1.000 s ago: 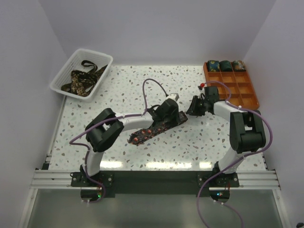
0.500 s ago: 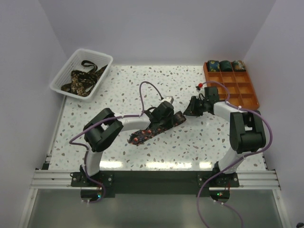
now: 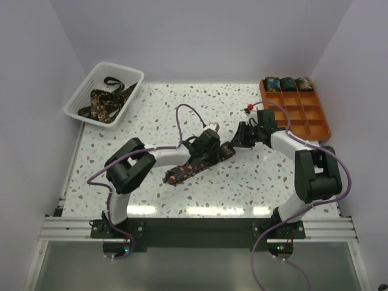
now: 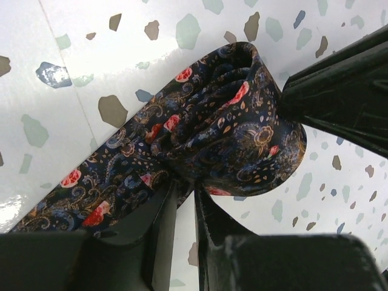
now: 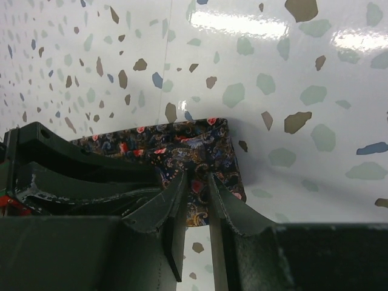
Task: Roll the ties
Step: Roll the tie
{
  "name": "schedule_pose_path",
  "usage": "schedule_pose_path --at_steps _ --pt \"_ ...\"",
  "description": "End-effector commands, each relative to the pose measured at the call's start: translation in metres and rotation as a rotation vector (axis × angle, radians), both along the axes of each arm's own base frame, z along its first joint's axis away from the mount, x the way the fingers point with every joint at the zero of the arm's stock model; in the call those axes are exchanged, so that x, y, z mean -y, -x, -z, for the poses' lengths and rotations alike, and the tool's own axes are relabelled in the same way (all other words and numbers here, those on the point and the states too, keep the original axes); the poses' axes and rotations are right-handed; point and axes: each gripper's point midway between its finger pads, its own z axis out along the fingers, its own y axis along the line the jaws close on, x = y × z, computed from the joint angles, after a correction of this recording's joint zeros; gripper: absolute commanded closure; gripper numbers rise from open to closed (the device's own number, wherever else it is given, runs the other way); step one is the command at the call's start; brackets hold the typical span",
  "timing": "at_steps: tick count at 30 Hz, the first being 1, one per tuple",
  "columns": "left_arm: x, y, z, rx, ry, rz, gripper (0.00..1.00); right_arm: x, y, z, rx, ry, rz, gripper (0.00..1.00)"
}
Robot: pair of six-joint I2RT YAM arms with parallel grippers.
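One tie (image 3: 182, 171) on table (image 3: 151, 115); three rolls (image 3: 287, 83) in tray (image 3: 315, 121).

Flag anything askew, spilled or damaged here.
Nothing spilled or damaged. The tie lies diagonally mid-table, its half-made roll loose and lopsided, pinched by the left fingers and right fingers. Unrolled ties lie tangled in the white basket.

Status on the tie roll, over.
Left claw pinching the tie at its part-formed roll. Right claw pinching the same end. Basket and tray far off.
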Motion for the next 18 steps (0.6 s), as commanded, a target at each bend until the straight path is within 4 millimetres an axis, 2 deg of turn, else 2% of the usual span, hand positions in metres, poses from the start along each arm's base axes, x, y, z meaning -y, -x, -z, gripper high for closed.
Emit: schedule_pose_path --at_steps 1,4,11,18 --pt "-0.008 -0.007 -0.024 0.042 0.019 -0.026 0.77 -0.01 0.005 -0.019 0.034 -0.018 -0.043 0.77" --pt "-0.009 -0.008 -0.03 0.055 0.028 -0.034 0.77 -0.014 0.008 -0.017 0.025 -0.019 -0.052 0.77" --pt "-0.01 -0.008 -0.017 0.031 0.008 -0.034 0.8 -0.022 0.01 -0.018 0.023 -0.013 -0.071 0.76" --pt "-0.012 -0.01 -0.017 0.03 -0.008 -0.05 0.81 -0.032 0.016 -0.017 0.018 -0.02 -0.087 0.76"
